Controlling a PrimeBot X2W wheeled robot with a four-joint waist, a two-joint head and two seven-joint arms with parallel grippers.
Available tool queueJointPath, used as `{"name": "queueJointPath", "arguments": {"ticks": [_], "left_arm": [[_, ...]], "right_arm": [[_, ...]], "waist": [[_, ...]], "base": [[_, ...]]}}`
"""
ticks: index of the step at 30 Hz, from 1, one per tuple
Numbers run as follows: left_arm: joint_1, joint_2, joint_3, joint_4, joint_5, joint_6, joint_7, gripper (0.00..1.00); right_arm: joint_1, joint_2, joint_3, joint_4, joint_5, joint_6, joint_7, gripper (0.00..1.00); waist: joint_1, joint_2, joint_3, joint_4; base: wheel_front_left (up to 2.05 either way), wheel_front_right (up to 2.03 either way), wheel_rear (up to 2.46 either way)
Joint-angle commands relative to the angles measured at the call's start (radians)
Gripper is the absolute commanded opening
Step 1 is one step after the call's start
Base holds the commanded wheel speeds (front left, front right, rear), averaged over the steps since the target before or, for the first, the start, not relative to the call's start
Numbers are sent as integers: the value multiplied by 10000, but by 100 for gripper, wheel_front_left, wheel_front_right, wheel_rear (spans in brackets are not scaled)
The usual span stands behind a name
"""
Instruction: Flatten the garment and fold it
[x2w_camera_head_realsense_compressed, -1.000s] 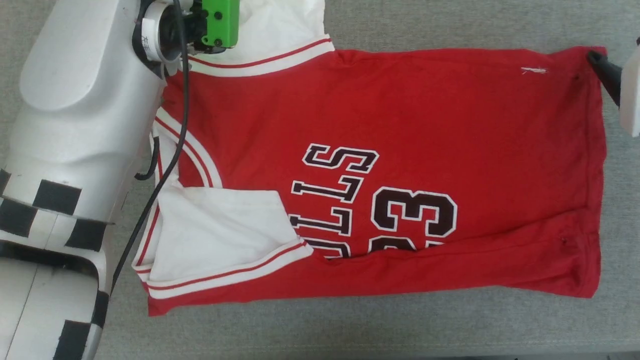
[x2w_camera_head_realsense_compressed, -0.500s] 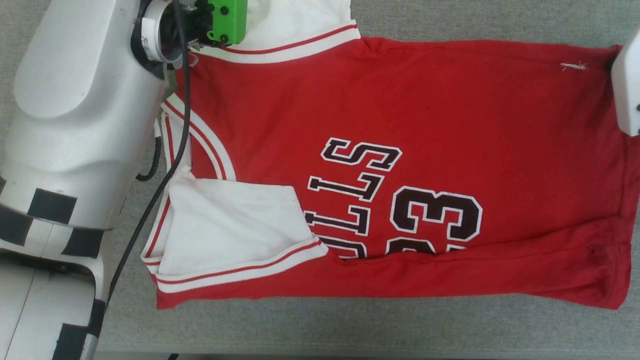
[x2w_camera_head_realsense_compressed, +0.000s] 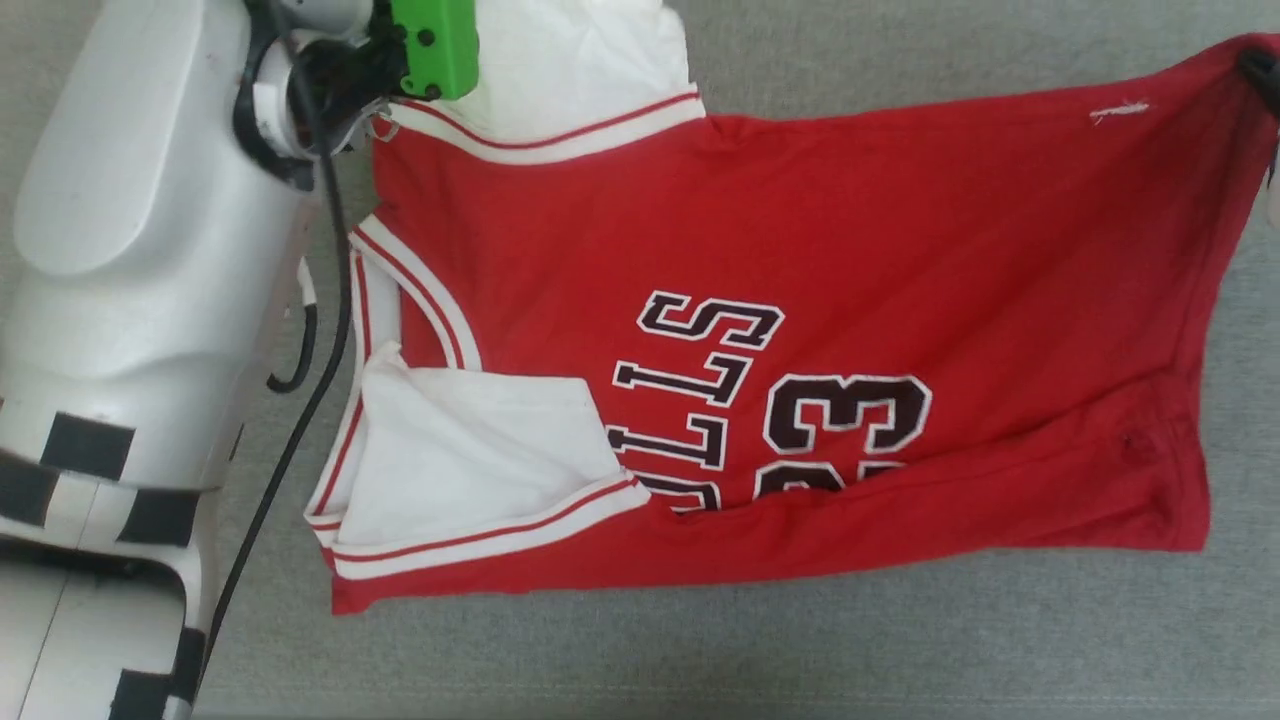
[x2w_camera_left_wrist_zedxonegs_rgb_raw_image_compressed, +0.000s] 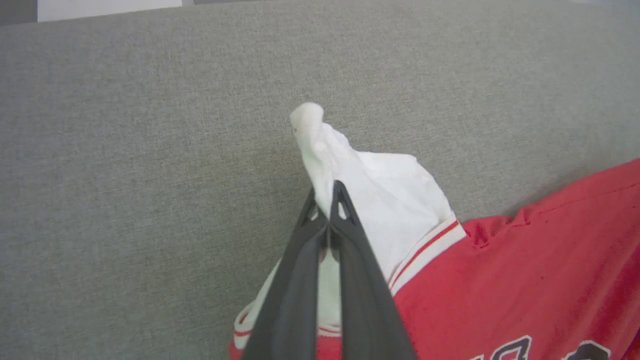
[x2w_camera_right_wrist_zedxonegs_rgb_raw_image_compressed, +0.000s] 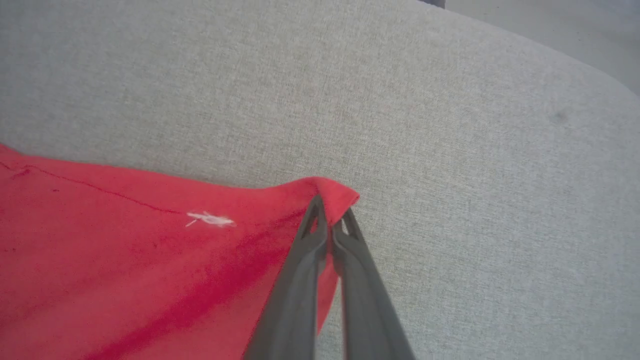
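The garment (x2w_camera_head_realsense_compressed: 800, 230), a red jersey with white sleeves and black "BULLS 23" print, lies sideways on the grey surface. Its near sleeve (x2w_camera_head_realsense_compressed: 470, 460) is folded over the chest, and the near side edge is folded up over part of the print. My left gripper (x2w_camera_left_wrist_zedxonegs_rgb_raw_image_compressed: 327, 196) is shut on the far white sleeve (x2w_camera_left_wrist_zedxonegs_rgb_raw_image_compressed: 380, 200), bunching it into a peak. My right gripper (x2w_camera_right_wrist_zedxonegs_rgb_raw_image_compressed: 331, 212) is shut on the far red hem corner (x2w_camera_right_wrist_zedxonegs_rgb_raw_image_compressed: 330, 190), which is lifted and pulled taut. In the head view one dark right finger (x2w_camera_head_realsense_compressed: 1262, 70) shows at that corner.
The grey fabric-covered surface (x2w_camera_head_realsense_compressed: 900, 640) stretches around the jersey. My pale left forearm (x2w_camera_head_realsense_compressed: 130, 250), with a black cable, stands along the jersey's collar side. In the right wrist view the surface's rounded edge (x2w_camera_right_wrist_zedxonegs_rgb_raw_image_compressed: 575, 65) curves past the upper right.
My right gripper has shut on the far hem corner and drawn it up and outward, tightening the red cloth. The left gripper stays shut on the sleeve. The head camera has shifted.
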Motion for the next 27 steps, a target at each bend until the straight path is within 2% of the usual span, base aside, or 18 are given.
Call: {"name": "queueJointPath", "arguments": {"ticks": [1,7,12,20,27], "left_arm": [[264,98,101,-127,-152,-55,-118,0],[1243,387,325,-991,-480,-169,-427,0],[2362,694,355,-2060,-666,-44,-396,0],[4440,1186,550,-3549,-963,543,-391,0],[6578,1307,846,-4419,-1405,1090,-761,0]], "right_arm": [[295,17,-66,-48,44,-13,-117,0],[1531,-16,-459,-66,59,-13,-375,0],[2611,212,-902,80,103,-13,-586,0],[3799,643,-1028,412,128,-13,-997,0],[4648,815,-1010,754,160,-13,-1171,0]], "waist": [[0,0,-738,-37],[0,0,-1882,134],[0,0,-2621,314],[0,0,-3129,534],[0,0,-3202,625]], "base": [[0,0,0],[0,0,0],[0,0,0],[0,0,0],[0,0,0]]}}
